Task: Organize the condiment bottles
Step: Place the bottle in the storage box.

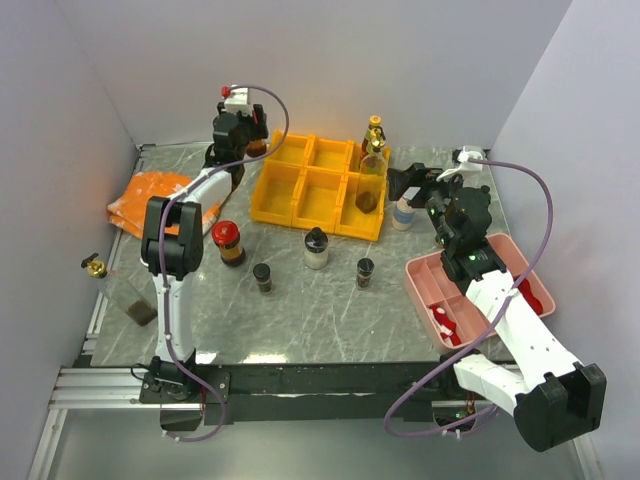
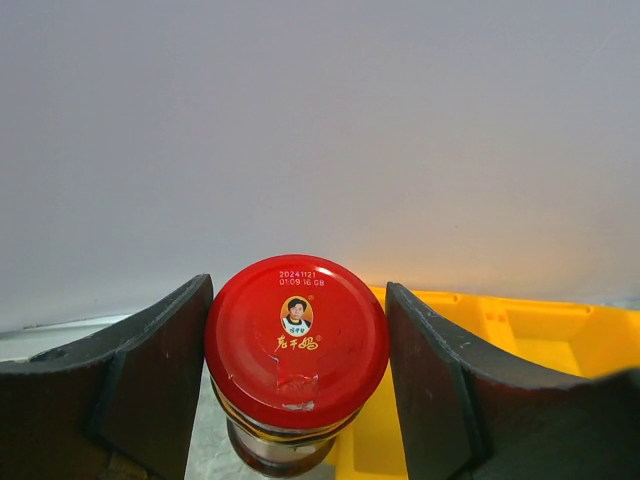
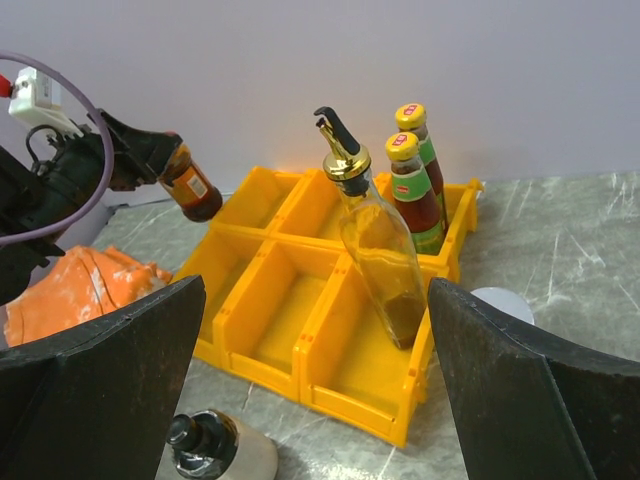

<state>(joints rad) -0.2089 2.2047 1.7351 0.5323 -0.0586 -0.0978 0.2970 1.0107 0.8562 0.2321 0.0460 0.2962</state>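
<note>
Grey desk (image 1: 300, 320). A yellow bin (image 1: 303, 168) with six slots sits far centre. Pink tray (image 1: 533, 288) is near right, under the right arm, with packets (image 1: 447, 325) in it. Orange cloth (image 1: 140, 200) lies far left.

Left claw (image 1: 245, 140) is at the bin's far-left corner, clamped on the held jar (image 2: 297, 345). The fingers (image 2: 150, 370) flank its red cap. The right wrist view shows this jar tilted and off the desk, just past the bin's far-left slot.

Right claw (image 1: 408, 183) is spread wide and holds nothing. It is just right of the bin and faces across it.

- Oil bottle (image 3: 380, 255), gold pourer, leans in the near-right slot.
- Two sauce bottles (image 3: 415, 185), yellow caps, stand in the far-right slot.
- Clear bottle (image 1: 125, 295) stands upright at the desk's left edge.
- Red-cap jar (image 1: 229, 243) stands near the bin's near-left corner.
- White jar (image 1: 316, 248), black cap, stands just near of the bin's middle.
- White-cap bottle (image 1: 402, 212) stands just right of the bin, below the right claw.
- Left small bottle (image 1: 262, 277) and right small bottle (image 1: 365, 272), both dark, stand mid-desk, one each side of the white jar.
</note>
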